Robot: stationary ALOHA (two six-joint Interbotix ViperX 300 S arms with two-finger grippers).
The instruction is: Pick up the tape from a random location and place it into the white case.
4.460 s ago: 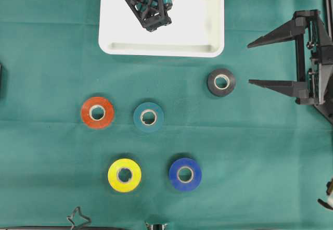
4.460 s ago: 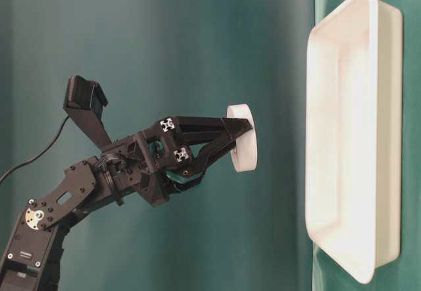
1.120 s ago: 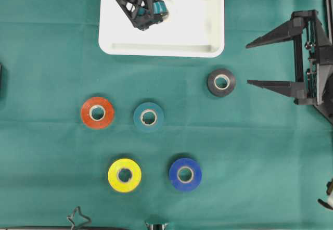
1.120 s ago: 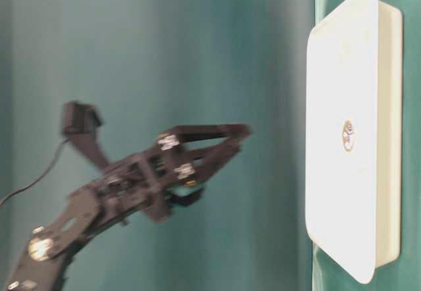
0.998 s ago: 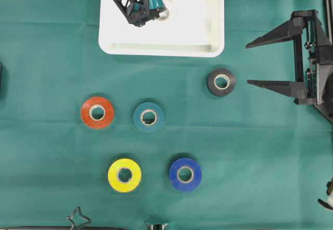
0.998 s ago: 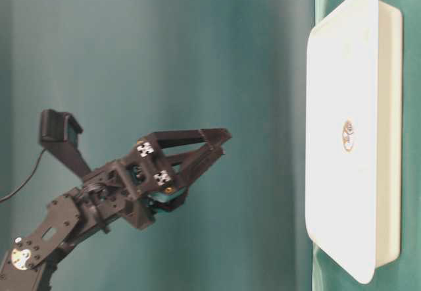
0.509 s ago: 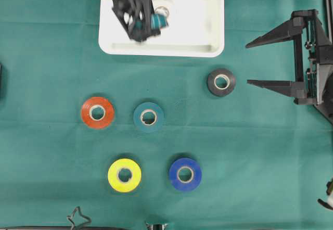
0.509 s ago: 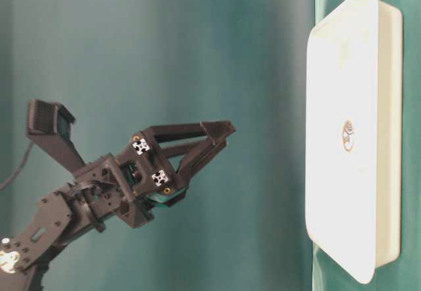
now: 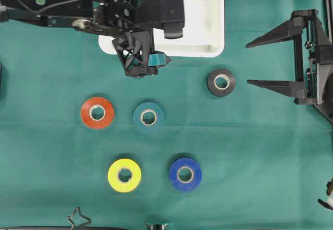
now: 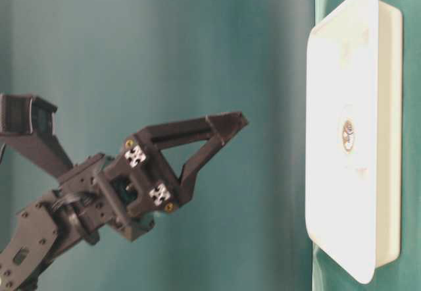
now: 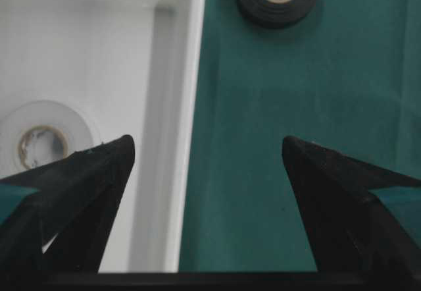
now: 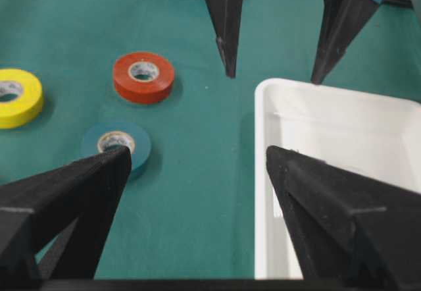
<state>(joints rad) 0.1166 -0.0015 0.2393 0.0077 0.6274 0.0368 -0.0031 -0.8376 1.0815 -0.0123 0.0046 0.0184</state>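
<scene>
White tape (image 11: 45,141) lies inside case (image 9: 208,27); L gripper (image 9: 139,66), fingers apart & empty, hangs over case's near rim. R gripper (image 9: 260,63) apart, idle. Drop step looks done; next: withdraw L arm to the left side, empty

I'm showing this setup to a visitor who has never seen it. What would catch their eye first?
Probably the five coloured tape rolls scattered on the green cloth: orange, teal, yellow, blue and black. Next, the white case at the top edge, with a white tape roll lying inside. The open left gripper hangs over the case's near rim, while the open right gripper waits at the right side.
</scene>
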